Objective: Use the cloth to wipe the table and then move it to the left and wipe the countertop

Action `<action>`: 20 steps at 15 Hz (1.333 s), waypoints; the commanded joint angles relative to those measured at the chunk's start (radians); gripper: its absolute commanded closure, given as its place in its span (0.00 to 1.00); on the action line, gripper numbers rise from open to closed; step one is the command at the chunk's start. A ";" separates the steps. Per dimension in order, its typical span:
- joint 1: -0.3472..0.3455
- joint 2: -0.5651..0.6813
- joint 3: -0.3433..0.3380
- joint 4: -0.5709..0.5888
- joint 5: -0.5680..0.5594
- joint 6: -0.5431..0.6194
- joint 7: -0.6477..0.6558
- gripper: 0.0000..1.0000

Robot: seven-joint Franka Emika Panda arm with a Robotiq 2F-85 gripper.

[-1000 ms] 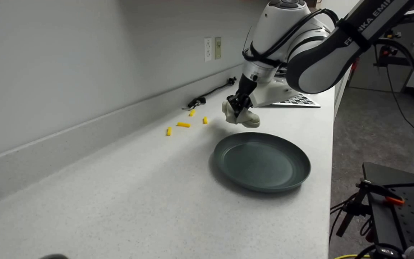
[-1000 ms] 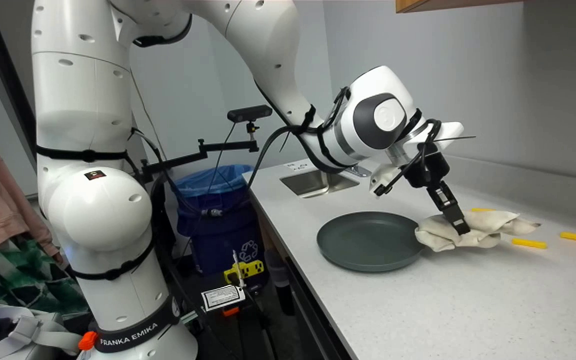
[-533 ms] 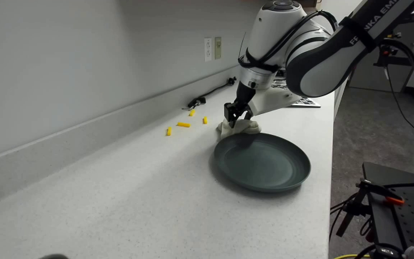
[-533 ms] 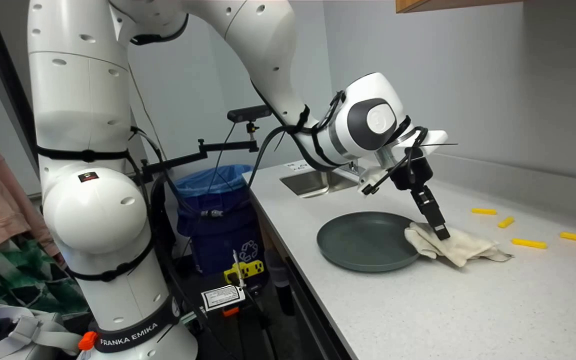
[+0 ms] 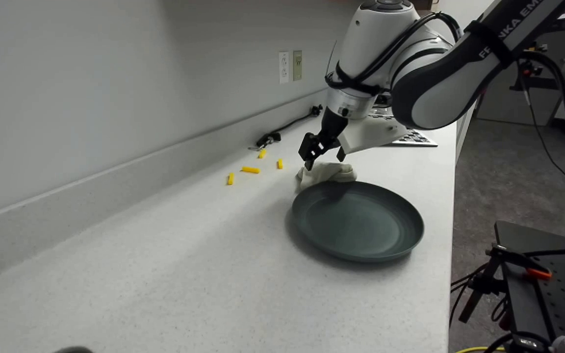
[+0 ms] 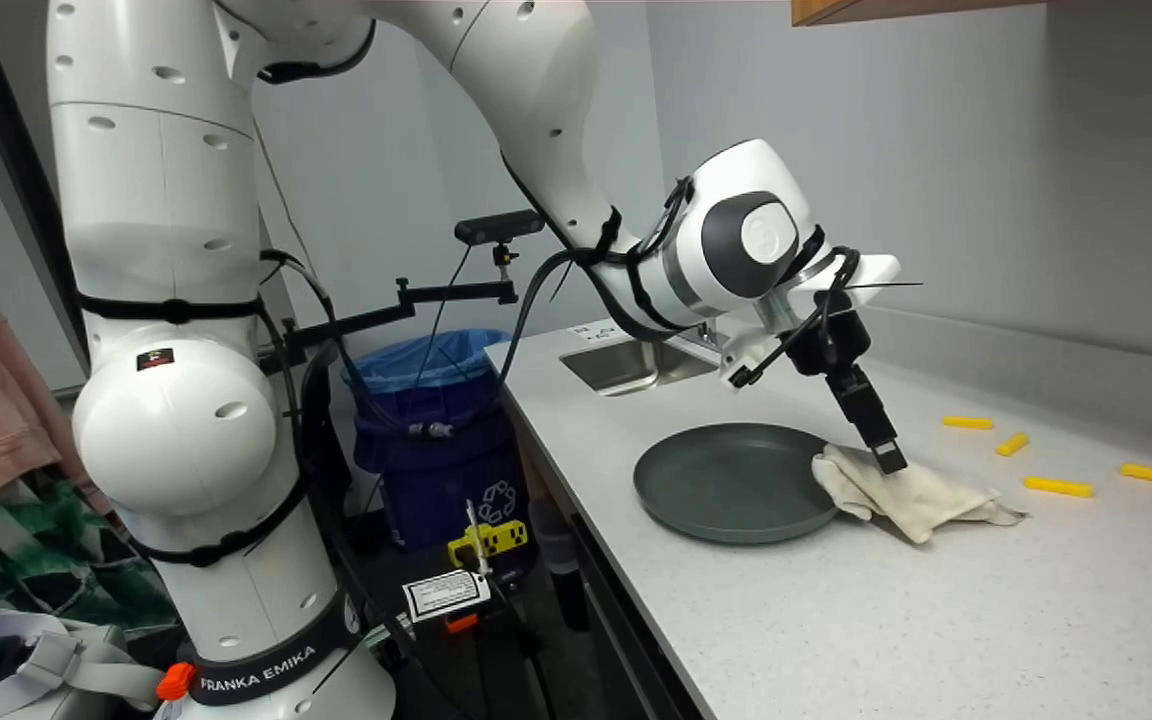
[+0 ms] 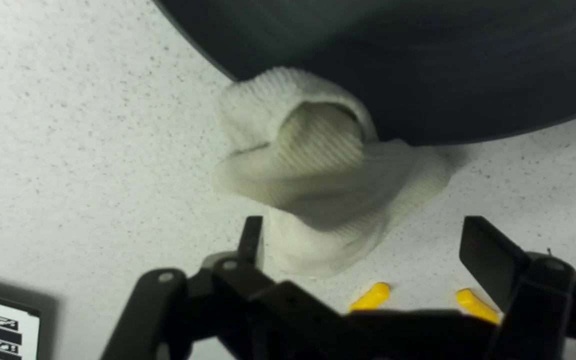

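Note:
The off-white cloth (image 5: 330, 172) lies crumpled on the white countertop (image 5: 189, 274), which is also the table surface. In an exterior view the cloth (image 6: 921, 500) reaches the rim of the dark plate, and in the wrist view the folded cloth (image 7: 318, 185) overlaps that rim; whether it rests on it I cannot tell. My gripper (image 5: 325, 161) hovers just above the cloth, jaws wide apart. Seen from the wrist, the gripper (image 7: 363, 220) has nothing between its fingers; the cloth lies below and ahead, nearer the left finger (image 7: 252, 240).
The round dark grey-green plate (image 5: 358, 220) sits near the counter's front edge. Several yellow pieces (image 5: 250, 170) are scattered toward the backsplash. A black cable with a clamp (image 5: 269, 138) and a black-and-white patterned board (image 5: 415, 138) lie farther along. A sink (image 6: 636, 367) is set into the counter.
One second ago the cloth hung in my shut gripper above the counter. It has since been lowered and let go beside the plate; the fingers have spread and risen slightly off it.

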 commanded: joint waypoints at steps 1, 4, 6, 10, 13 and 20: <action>-0.040 -0.025 0.051 -0.033 0.064 0.071 -0.106 0.00; -0.085 -0.027 0.117 -0.050 0.142 0.119 -0.235 0.00; -0.144 -0.029 0.188 -0.055 0.192 0.116 -0.334 0.00; -0.198 -0.020 0.250 -0.046 0.274 0.122 -0.495 0.00; -0.165 0.002 0.216 -0.029 0.230 0.103 -0.419 0.00; -0.164 0.007 0.212 -0.028 0.223 0.109 -0.421 0.00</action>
